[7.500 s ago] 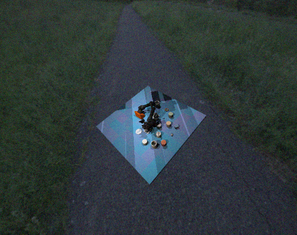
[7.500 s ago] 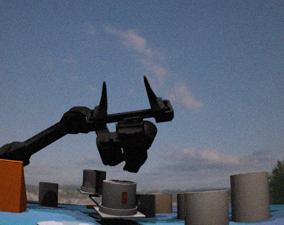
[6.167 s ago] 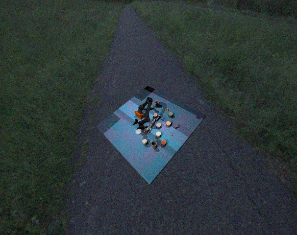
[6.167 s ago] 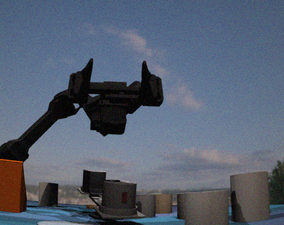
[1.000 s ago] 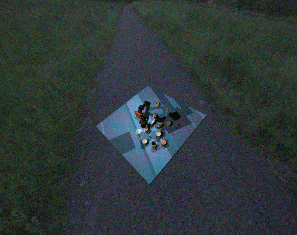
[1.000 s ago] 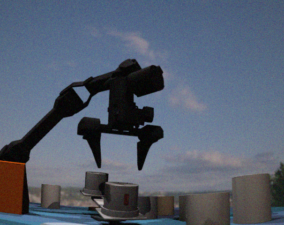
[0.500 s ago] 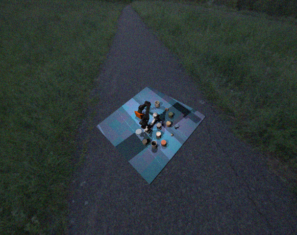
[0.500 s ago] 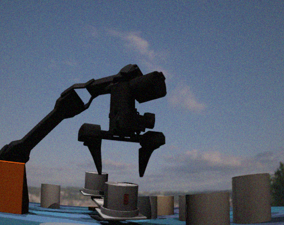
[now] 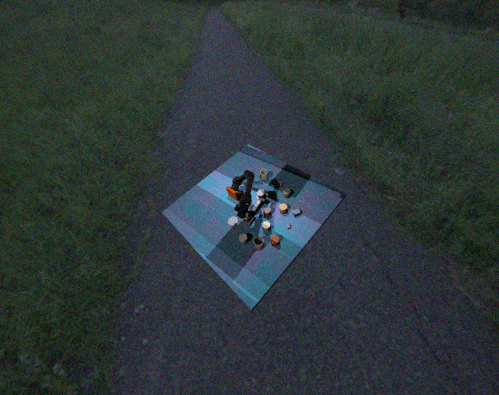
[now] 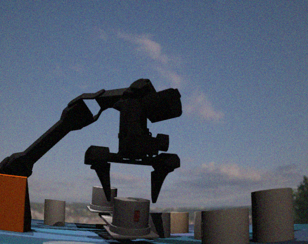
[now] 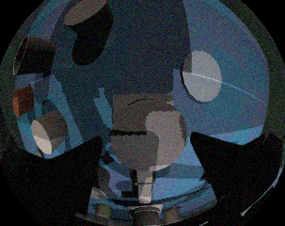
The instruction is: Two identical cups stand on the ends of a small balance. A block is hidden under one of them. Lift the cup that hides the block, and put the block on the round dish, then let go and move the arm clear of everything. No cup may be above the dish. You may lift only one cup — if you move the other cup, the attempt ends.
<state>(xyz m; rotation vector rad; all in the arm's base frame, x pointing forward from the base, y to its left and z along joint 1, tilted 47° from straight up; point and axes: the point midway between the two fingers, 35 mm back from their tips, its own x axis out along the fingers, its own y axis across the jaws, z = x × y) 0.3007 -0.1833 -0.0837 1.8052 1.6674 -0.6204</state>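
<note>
My gripper [image 10: 131,200] [image 11: 149,139] is open and empty, pointing down. In the exterior view its fingertips stand either side of the near cup [image 10: 125,216] [image 11: 166,141], about level with its top. This grey cup, with a red mark, stands on the balance's near end, low over the table. The far cup [image 9: 260,193] [image 10: 97,196] stands on the other end, visibly higher. The beam [image 11: 144,188] runs between them. The round pale dish [image 9: 232,220] [image 11: 202,76] lies beside the near cup, with no cup above it. The block is not visible.
Several round objects stand around the balance, among them a pale cylinder [image 9: 266,225] [image 11: 50,132], another cylinder [image 9: 243,238] [image 11: 87,11], an open-topped cup [image 9: 258,243] [image 11: 36,56] and a reddish cylinder [image 9: 275,240] [image 11: 23,101]. An orange block [image 9: 232,193] [image 10: 8,203] is at the arm's base.
</note>
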